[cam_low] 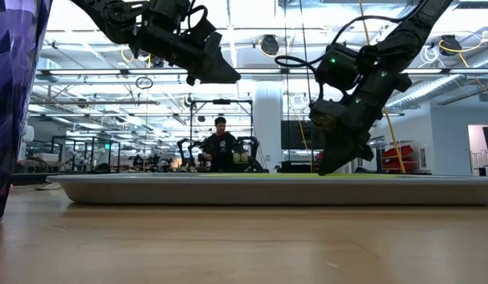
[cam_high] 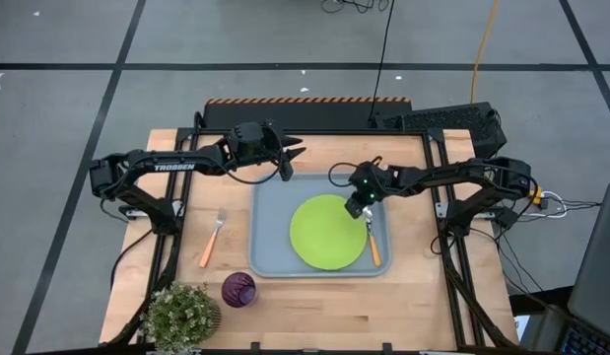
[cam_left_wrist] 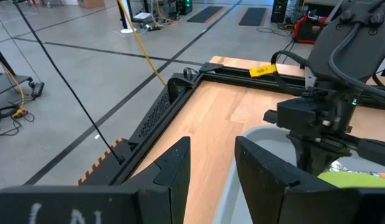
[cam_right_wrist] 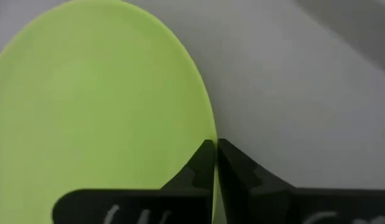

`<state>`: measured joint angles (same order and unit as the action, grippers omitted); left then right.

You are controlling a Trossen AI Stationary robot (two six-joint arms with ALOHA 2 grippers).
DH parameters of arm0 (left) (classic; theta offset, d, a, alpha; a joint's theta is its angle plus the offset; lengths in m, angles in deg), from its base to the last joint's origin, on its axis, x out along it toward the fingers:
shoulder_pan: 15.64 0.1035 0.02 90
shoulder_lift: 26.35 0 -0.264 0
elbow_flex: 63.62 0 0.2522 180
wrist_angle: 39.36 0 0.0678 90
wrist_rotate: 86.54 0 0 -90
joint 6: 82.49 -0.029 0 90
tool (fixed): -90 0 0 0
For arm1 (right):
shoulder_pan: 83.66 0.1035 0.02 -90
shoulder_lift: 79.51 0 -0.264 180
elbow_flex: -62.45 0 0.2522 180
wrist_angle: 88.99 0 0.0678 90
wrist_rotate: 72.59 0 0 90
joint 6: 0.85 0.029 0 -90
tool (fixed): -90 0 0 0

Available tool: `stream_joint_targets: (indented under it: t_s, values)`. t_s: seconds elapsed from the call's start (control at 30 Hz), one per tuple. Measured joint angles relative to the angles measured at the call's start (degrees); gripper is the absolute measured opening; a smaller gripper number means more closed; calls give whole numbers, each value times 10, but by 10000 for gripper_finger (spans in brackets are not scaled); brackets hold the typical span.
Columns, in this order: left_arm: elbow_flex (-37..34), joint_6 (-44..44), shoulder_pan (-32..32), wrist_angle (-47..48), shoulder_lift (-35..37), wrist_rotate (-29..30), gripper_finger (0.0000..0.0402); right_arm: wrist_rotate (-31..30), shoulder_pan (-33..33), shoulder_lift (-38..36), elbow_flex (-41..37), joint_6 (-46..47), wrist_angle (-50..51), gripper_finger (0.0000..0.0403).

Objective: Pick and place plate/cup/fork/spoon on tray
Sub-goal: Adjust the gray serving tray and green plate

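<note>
The lime-green plate point(cam_high: 327, 232) lies flat in the grey-blue tray point(cam_high: 269, 227). The spoon point(cam_high: 373, 250) lies in the tray along the plate's right side, its head under my right gripper point(cam_high: 365, 211). That gripper slants down, shut, with its fingertips at the plate's right rim point(cam_right_wrist: 208, 134). The fork point(cam_high: 212, 238) lies on the table left of the tray. The purple cup point(cam_high: 238, 289) stands near the tray's near left corner. My left gripper point(cam_high: 291, 156) hovers open above the tray's far left corner. My right gripper has its shut fingertips point(cam_right_wrist: 204, 155) right at the plate's right rim, coming from the table's right and slanting down. Whether they touch the rim or the tray floor, I cannot tell. The plate lies flat in the tray.
A small potted plant point(cam_high: 181, 314) stands at the table's near left corner, beside the cup. A black frame point(cam_left_wrist: 180, 93) runs around the table's far edge. A person point(cam_low: 221, 150) is in the room beyond the table.
</note>
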<state>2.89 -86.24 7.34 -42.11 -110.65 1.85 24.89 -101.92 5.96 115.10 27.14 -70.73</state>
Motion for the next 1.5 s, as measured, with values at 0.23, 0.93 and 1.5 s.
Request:
stream_joint_targets:
  t_s: [0.23,0.93,1.5]
  values:
    - [0,1,0,0,0,0,129,-30,0,0,0,47,-23,0]
    - [0,-9,2,15,0,0,129,-45,11,0,0,122,-30,4]
    - [0,-7,2,15,0,1,129,-48,15,0,0,179,-30,54]
